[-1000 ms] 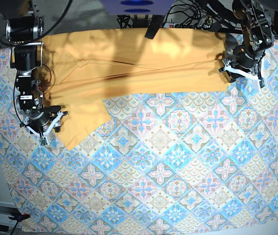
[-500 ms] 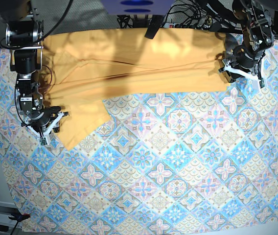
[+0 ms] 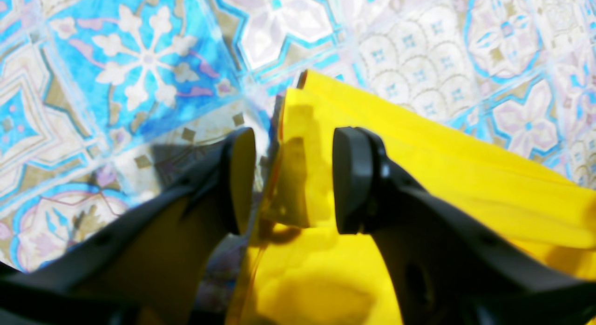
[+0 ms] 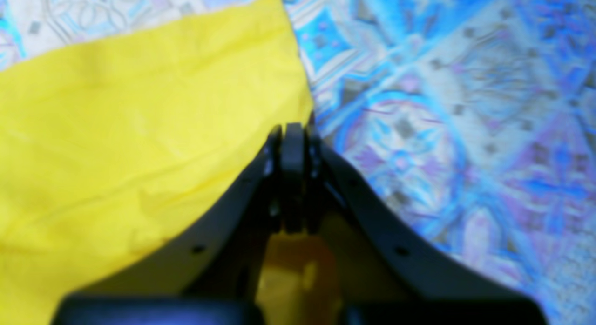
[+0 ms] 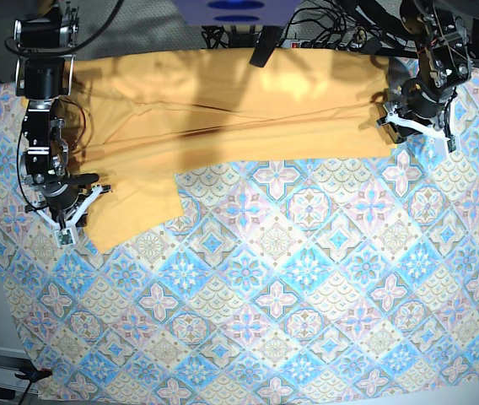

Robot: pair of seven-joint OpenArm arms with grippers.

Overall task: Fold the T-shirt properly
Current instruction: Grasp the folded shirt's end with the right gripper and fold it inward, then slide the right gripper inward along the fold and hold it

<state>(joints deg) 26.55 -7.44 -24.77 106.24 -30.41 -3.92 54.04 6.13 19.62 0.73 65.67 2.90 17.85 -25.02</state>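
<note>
Where the base view runs nearest, at six o'clock, the tablecloth (image 5: 265,312) spreads bare and wide from eight o'clock round to four, giving broad open room below the T-shirt (image 5: 248,84). Next inward, around nine o'clock, a pale flap (image 5: 142,207) of the shirt juts down onto the tiles, and the right gripper (image 5: 78,219) sits at its outer edge. Farther off, the shirt's long lower edge crosses from ten o'clock to two, with the left gripper (image 5: 421,133) over its end at two o'clock and a strip of tiles outside it toward three. The main band of cloth lies farthest, around twelve. Compared with the earlier base frames, the flap and right gripper have shifted slightly toward nine o'clock and its jaws have drawn together, while the left gripper looks unmoved. Only the right wrist view shows the right jaws clamped on the shirt near its side edge, with cloth stretching toward ten o'clock and patterned tiles from one to four. Only the left wrist view makes plain that the left jaws stand apart, a folded corner of yellow cloth visible between them, its tip at twelve and open tiles toward ten.
</note>
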